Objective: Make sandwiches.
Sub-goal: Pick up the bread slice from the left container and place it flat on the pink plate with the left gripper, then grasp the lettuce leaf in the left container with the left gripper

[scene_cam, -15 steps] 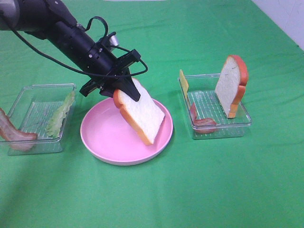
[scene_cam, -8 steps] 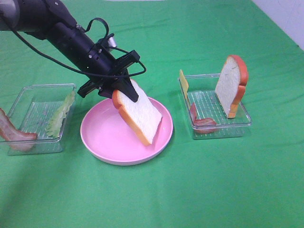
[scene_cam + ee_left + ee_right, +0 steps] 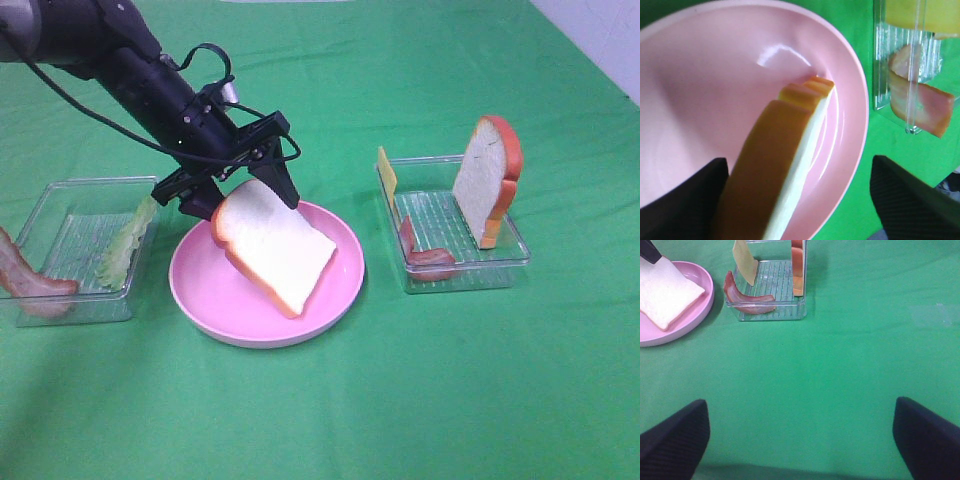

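In the exterior high view the left gripper (image 3: 240, 198) reaches down from the upper left of the frame to the pink plate (image 3: 200, 310) at center. Its 2 fingers are spread wide on either side of a white bread slice (image 3: 275, 250) with orange-brown crust. The left wrist view shows clear space between the slice and 1 finger, while the other finger sits right against the crust, so nothing is clamped. The slice lies tilted, its lower edge down in the plate and its upper edge raised between the fingers. No stack is built; this is the only piece on the plate. At the right of the frame a clear tray (image 3: 500, 262) holds a second bread slice (image 3: 483, 180) standing upright, a yellow cheese square (image 3: 387, 175) leaning at its far-left corner, and a bacon strip (image 3: 430, 260). At the left edge another clear tray (image 3: 60, 200) holds a lettuce leaf (image 3: 125, 245) and 1 more bacon piece (image 3: 30, 280) hanging over its side. The right gripper (image 3: 800, 405) shows only in its own wrist view, fingers wide apart with nothing between them, above the green cloth (image 3: 450, 380).
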